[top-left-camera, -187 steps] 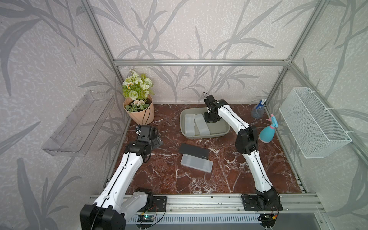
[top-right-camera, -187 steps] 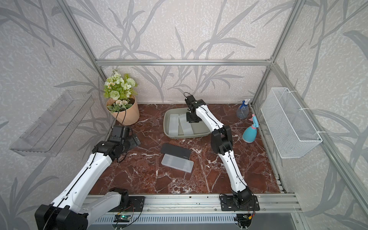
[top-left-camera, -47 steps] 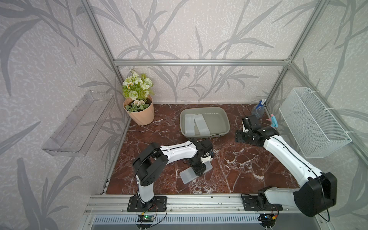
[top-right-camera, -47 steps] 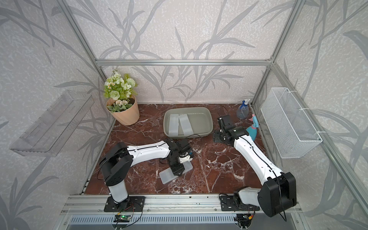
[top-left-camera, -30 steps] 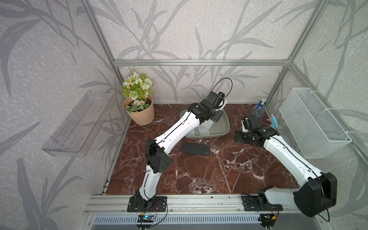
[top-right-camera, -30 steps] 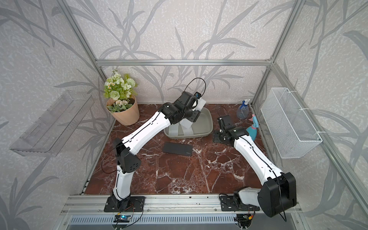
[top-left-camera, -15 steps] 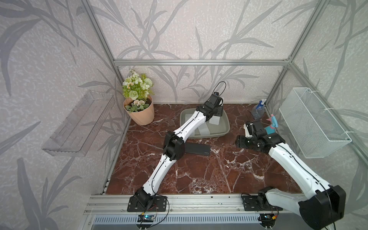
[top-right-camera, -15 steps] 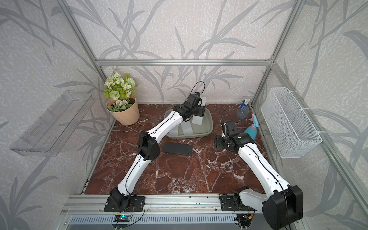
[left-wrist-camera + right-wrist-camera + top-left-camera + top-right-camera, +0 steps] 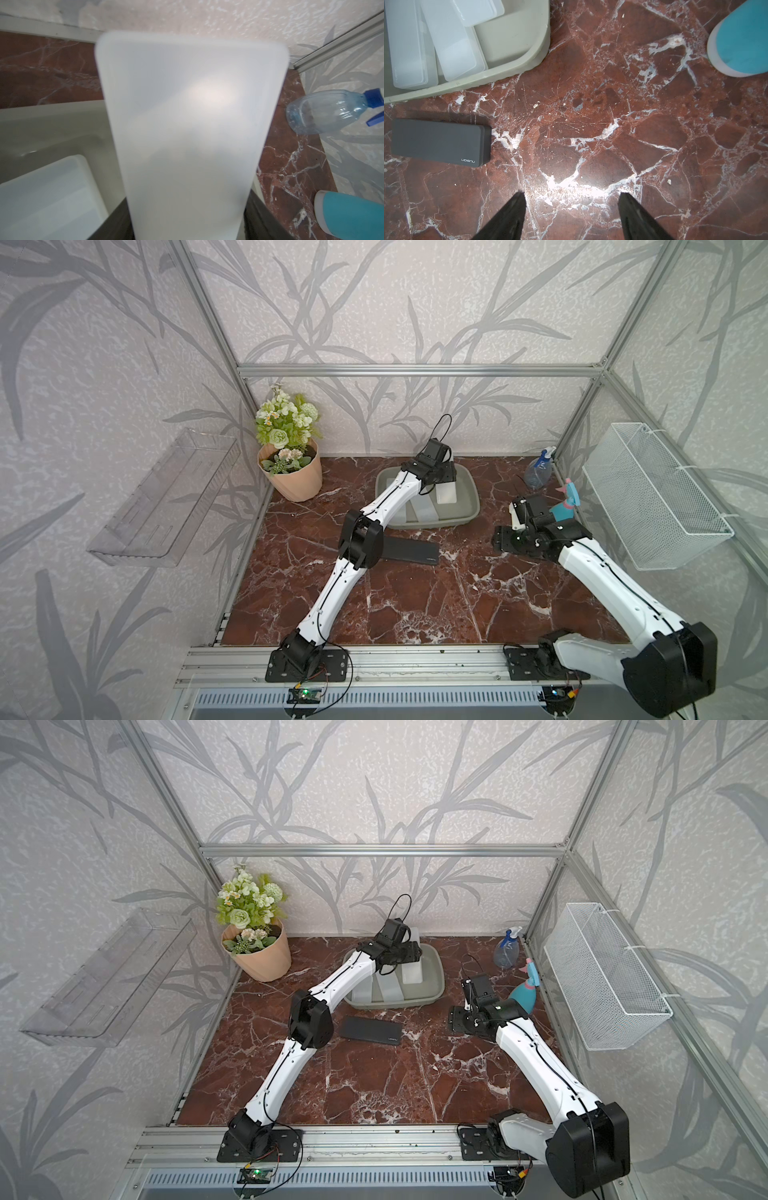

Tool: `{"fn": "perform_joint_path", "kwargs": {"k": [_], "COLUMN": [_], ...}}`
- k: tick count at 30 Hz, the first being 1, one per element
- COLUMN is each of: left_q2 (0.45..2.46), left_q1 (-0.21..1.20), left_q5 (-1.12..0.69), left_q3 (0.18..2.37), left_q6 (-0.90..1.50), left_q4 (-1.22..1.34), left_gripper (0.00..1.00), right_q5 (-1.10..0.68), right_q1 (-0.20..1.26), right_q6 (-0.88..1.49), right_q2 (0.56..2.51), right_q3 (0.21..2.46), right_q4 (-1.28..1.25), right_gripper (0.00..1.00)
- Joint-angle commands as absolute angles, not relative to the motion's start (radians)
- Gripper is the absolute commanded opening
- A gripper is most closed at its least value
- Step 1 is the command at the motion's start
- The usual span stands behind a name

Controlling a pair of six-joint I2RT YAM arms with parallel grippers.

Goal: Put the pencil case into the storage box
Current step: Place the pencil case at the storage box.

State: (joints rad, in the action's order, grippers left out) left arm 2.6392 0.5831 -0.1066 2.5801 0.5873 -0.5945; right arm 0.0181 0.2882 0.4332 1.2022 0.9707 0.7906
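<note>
Left pincer (image 9: 443, 480) clamps frosted pencil case (image 9: 191, 124) over storage box (image 9: 467, 506); right pincer (image 9: 571, 195) gapes empty.

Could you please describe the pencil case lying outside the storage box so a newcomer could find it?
On the red marble table, a grey-green storage box sits towards the back. The case lies flat on the marble in front of it. It alone is dark grey; the other cases are frosted white.

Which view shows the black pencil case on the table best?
Right wrist: the black pencil case lies whole and sharp, logo readable, near the storage box. In both top views it is small, beside the left arm's elbow. The left wrist view misses it: the frosted case in the left gripper fills the frame.
</note>
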Motion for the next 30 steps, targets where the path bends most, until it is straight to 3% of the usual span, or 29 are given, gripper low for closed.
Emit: {"fn": "perform_joint_path", "kwargs": {"k": [1, 13, 21, 30], "left_q2": [2.651, 2.673, 2.666, 2.654], "left_q1": [0.561, 0.58, 0.559, 0.514], "left_q5": [-0.158, -0.303, -0.296, -0.24], "left_q3": [2.57, 2.529, 2.513, 2.521], "left_q6": [0.612, 0.735, 0.742, 0.704], "left_q4": [-0.652, -0.594, -0.736, -0.868], "left_gripper": [0.66, 0.67, 0.67, 0.77], "right_q5": [0.028, 0.021, 0.03, 0.027], "right_q1": [0.282, 0.279, 0.271, 0.262], "right_q6": [0.447, 0.436, 0.434, 0.429], "right_q2": [1.225, 1.253, 1.212, 1.196], "right_q3": [0.98, 0.98, 0.956, 0.94], "right_q4": [0.794, 0.79, 0.805, 0.807], "right_gripper": [0.75, 0.75, 0.75, 0.75]}}
